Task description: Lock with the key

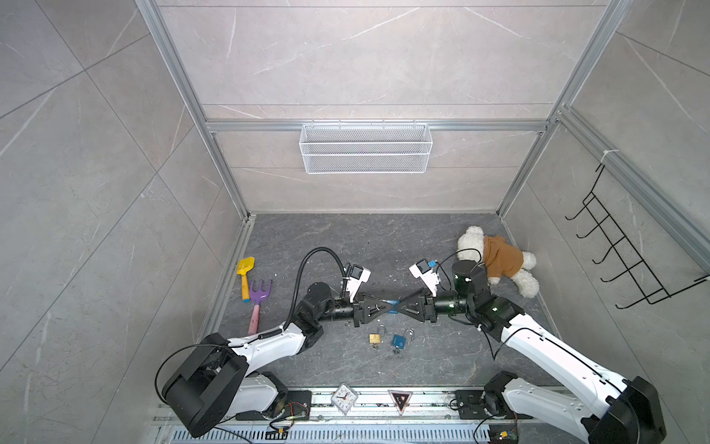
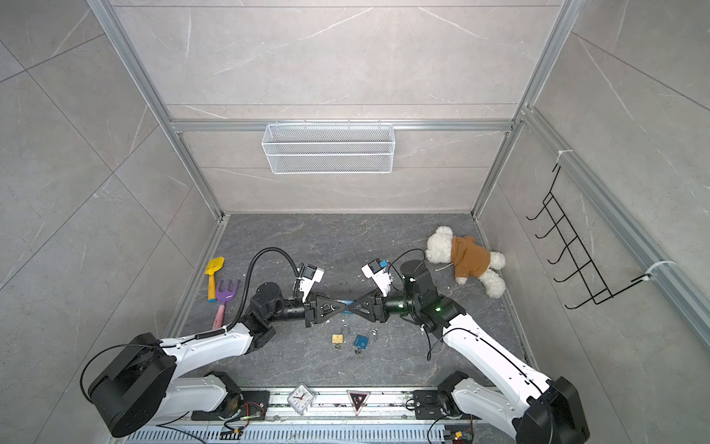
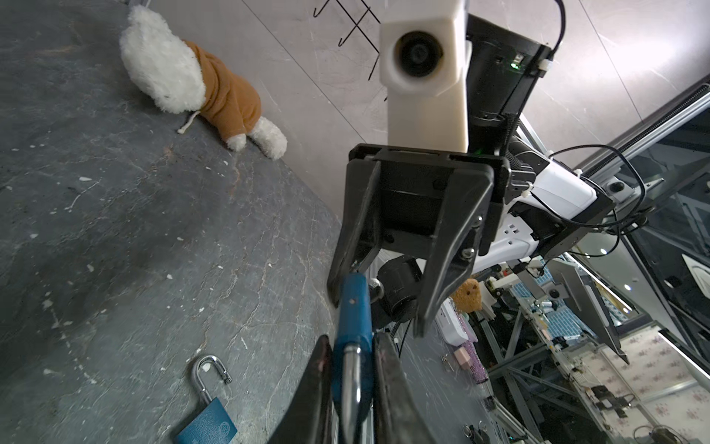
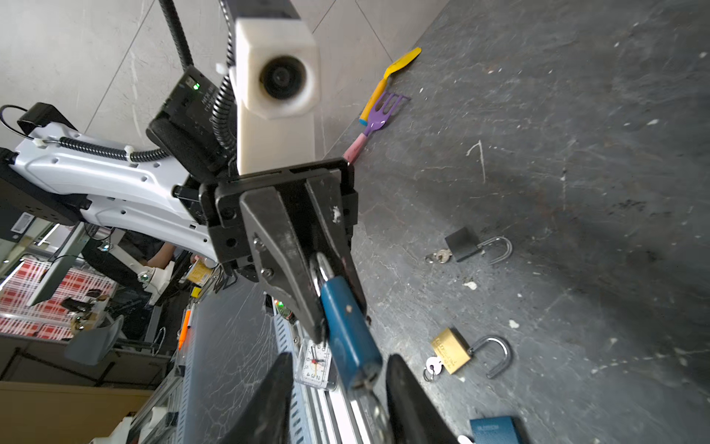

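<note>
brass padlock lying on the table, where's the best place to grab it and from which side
Grip the brass padlock by its body, probably from straight above, jaws closing across its two narrow sides. It lies flat, the open shackle sticks out at one end and the key at the other.

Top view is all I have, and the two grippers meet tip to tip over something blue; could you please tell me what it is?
Observer: A blue padlock; the left gripper is shut on its shackle end.
Operator: And the right one, please?
Observer: The right gripper is open, fingers either side of the key in the lock's keyhole.
Operator: Anything I may be missing?
Observer: A black padlock, shackle open, lies on the table.
</note>
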Tool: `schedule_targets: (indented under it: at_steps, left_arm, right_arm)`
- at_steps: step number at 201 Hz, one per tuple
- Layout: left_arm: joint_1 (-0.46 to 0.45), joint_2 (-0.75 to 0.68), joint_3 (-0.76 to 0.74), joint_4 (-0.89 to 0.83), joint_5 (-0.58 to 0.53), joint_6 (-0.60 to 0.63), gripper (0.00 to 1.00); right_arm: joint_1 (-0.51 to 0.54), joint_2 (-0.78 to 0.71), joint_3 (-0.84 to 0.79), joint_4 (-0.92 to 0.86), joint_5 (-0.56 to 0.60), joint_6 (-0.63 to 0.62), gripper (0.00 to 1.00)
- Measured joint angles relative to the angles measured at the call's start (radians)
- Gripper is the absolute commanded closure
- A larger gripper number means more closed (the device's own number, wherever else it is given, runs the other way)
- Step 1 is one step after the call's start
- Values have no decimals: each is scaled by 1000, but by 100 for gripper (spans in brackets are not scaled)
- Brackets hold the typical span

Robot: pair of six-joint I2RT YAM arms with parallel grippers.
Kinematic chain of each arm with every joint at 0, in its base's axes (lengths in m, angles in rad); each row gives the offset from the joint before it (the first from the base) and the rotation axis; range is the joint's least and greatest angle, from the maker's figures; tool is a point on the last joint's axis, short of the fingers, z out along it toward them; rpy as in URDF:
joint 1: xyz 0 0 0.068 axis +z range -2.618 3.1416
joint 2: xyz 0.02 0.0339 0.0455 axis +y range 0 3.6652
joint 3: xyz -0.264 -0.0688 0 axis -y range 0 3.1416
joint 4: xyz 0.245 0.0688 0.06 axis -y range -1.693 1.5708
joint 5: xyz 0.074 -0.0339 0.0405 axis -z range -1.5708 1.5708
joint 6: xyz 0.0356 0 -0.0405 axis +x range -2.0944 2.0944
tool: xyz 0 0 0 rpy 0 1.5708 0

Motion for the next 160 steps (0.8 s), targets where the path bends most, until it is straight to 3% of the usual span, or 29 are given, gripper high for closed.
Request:
schedule_targets:
  at_steps: [55,160]
  left_arm:
    - [52,-4,-8,57,0,-66,100]
    - [53,27,-6,89,13,-101,100]
  right_arm:
    - [-12,-39,-8,2,28,1,58]
    - [-14,-1,-13,32,40,0,61]
